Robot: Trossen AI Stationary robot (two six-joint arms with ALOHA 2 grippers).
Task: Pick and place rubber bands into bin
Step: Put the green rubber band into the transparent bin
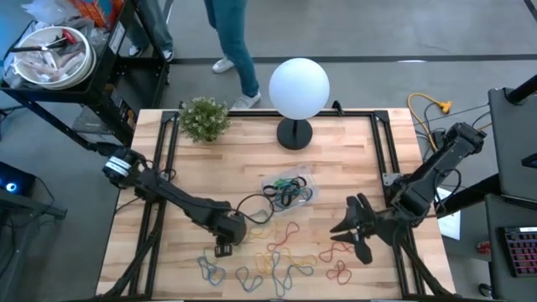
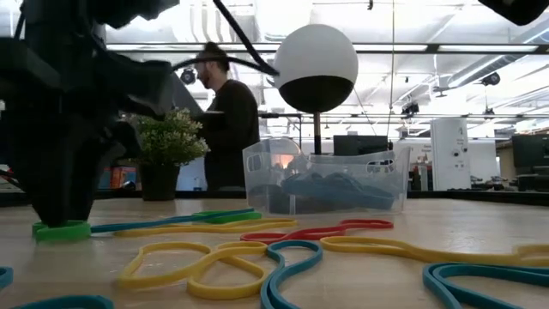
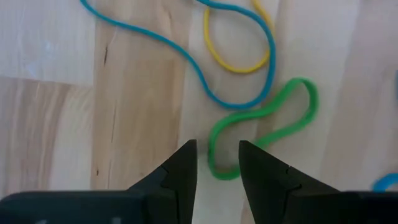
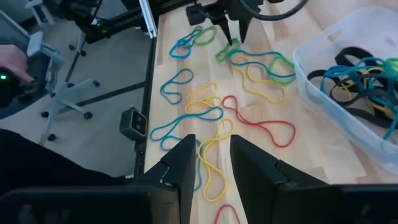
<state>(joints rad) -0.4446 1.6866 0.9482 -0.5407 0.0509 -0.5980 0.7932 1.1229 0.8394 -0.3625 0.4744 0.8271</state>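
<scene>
Loose rubber bands [image 1: 277, 260] in blue, yellow, red and green lie spread along the table's near edge. The clear bin [image 1: 312, 195] at the table's middle holds several dark and blue bands. My left gripper [image 3: 217, 163] points down at the table, open, its fingertips on either side of one end of a green band [image 3: 273, 118]. The low view shows that band [image 2: 60, 230] flat on the wood under the gripper. My right gripper [image 4: 214, 163] hangs open above the bands at the near right, with nothing between its fingers. My left gripper stands over the green band's looped end [image 3: 214, 167] from above, pointing steeply down, one finger on each side of it. The band lies flat on the table. Whether the fingers touch the band, I cannot tell.
A white globe lamp [image 1: 299, 88] and a small potted plant [image 1: 204, 117] stand at the table's far edge. A black loop [image 1: 254, 205] of my left arm's cable hangs beside the bin. A person [image 2: 227, 120] stands beyond the table. Bare wood lies to the far left.
</scene>
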